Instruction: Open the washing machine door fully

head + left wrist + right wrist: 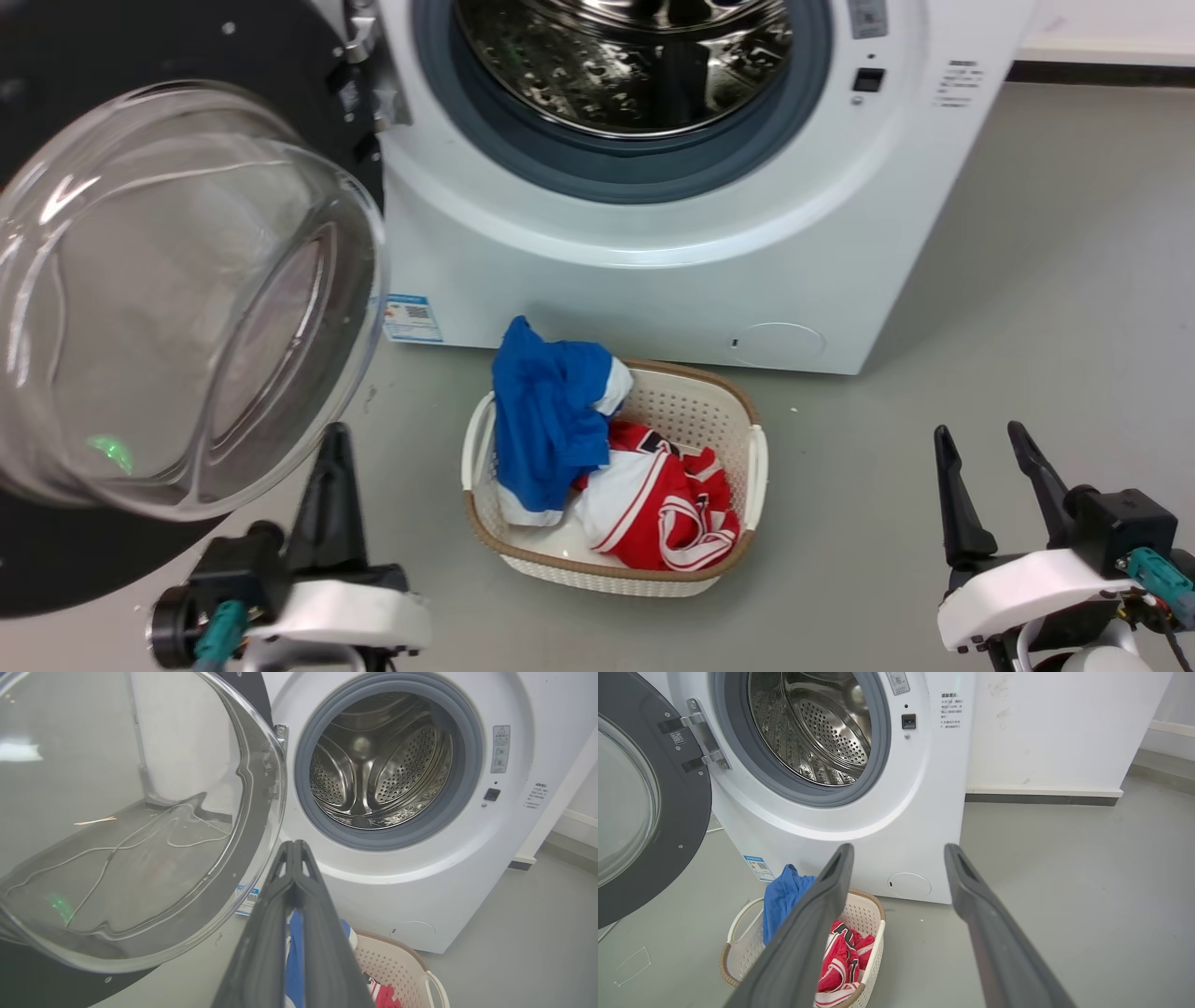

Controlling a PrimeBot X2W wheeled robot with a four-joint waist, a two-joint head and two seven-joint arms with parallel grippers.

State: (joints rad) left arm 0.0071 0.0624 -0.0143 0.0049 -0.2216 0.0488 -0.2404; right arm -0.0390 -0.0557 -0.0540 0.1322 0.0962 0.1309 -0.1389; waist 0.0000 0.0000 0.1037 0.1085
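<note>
The washing machine door (177,280) stands swung out to the left on its hinge (359,42), its clear glass bowl bulging toward me and its black ring behind. The same door (140,826) takes up the left wrist view's left half, and the door (640,812) sits at the left of the right wrist view. The steel drum (625,56) lies uncovered inside its grey rubber ring. My left gripper (331,448) is shut and holds nothing, its tips just below the bowl's lower rim. My right gripper (980,443) is open and empty at the lower right, far from the door.
A white laundry basket (747,448) with blue and red clothes stands on the grey floor right before the machine, between my two arms. Bare floor stretches to the right. A white wall with a dark skirting (1041,798) runs behind the machine.
</note>
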